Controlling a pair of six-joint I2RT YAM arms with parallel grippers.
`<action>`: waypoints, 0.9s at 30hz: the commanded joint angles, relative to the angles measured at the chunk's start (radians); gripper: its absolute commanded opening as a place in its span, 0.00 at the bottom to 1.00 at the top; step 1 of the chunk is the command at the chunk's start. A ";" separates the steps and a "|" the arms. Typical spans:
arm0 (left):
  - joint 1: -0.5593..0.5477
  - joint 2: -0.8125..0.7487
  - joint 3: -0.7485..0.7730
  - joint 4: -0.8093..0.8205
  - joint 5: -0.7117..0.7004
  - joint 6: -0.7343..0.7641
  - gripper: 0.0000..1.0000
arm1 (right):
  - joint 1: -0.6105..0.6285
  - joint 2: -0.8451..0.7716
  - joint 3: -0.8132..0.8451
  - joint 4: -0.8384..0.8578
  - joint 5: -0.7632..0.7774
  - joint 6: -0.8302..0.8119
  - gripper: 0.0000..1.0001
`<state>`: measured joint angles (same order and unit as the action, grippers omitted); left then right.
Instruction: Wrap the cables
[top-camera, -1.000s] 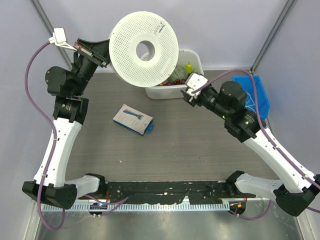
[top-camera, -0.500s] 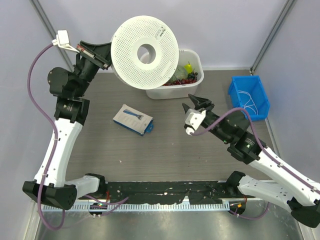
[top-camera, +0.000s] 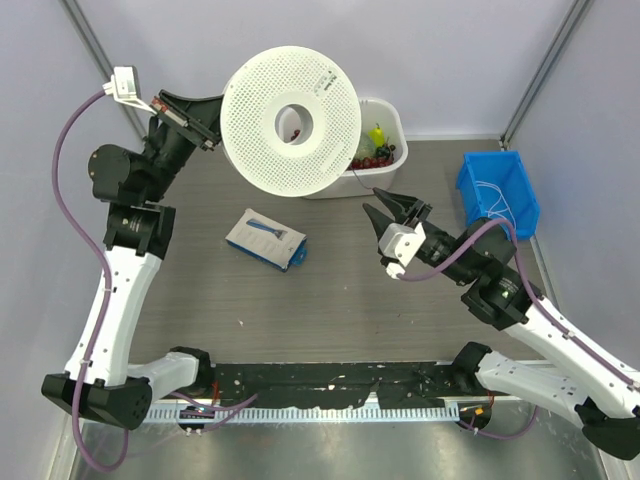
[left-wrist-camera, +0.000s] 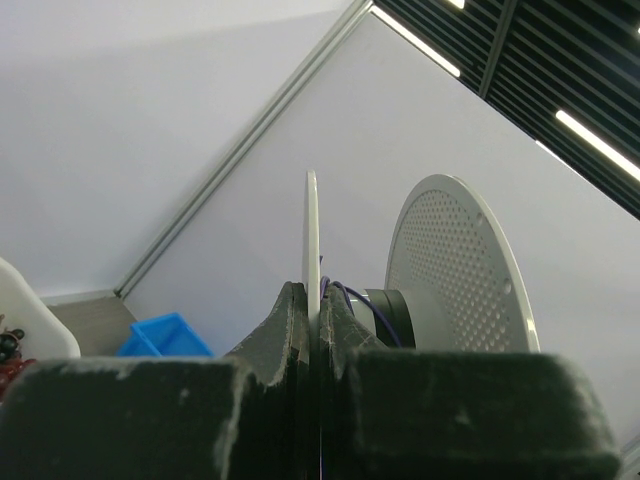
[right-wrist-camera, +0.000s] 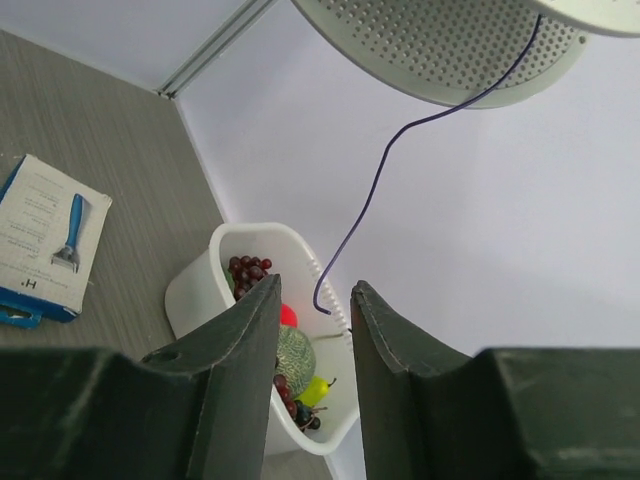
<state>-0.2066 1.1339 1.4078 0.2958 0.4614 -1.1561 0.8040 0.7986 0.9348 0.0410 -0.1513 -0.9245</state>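
My left gripper (top-camera: 207, 122) is shut on the rim of one flange of the round white perforated spool (top-camera: 290, 120) and holds it high above the table's back. In the left wrist view the fingers (left-wrist-camera: 290, 310) pinch that flange (left-wrist-camera: 311, 230), and a thin dark purple cable (left-wrist-camera: 352, 297) is wound on the hub. In the right wrist view the cable's loose end (right-wrist-camera: 390, 165) hangs from the spool (right-wrist-camera: 440, 40) and ends between the fingertips of my open right gripper (right-wrist-camera: 315, 300), touching neither. The right gripper (top-camera: 393, 207) is about level, below the spool and to its right.
A white tub (top-camera: 390, 125) of toy fruit stands at the back, behind the spool. A blue bin (top-camera: 497, 190) with thin white strands in it is at the right. A small blue-and-white box (top-camera: 265, 238) lies left of centre.
My right arm has swung from beside the tub toward the middle and turned its open gripper toward the hanging cable end. The spool has shifted slightly.
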 joint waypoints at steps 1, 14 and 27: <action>-0.001 -0.042 -0.003 0.097 0.016 -0.042 0.00 | -0.022 0.025 0.053 -0.007 -0.011 0.012 0.39; -0.001 -0.060 -0.024 0.111 0.037 -0.047 0.00 | -0.025 0.039 0.045 -0.032 0.042 -0.013 0.31; -0.001 -0.068 -0.026 0.111 0.037 -0.045 0.00 | -0.028 0.040 0.042 -0.082 0.052 -0.023 0.27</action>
<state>-0.2073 1.1015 1.3682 0.3038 0.5079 -1.1717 0.7830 0.8383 0.9455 -0.0624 -0.1165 -0.9409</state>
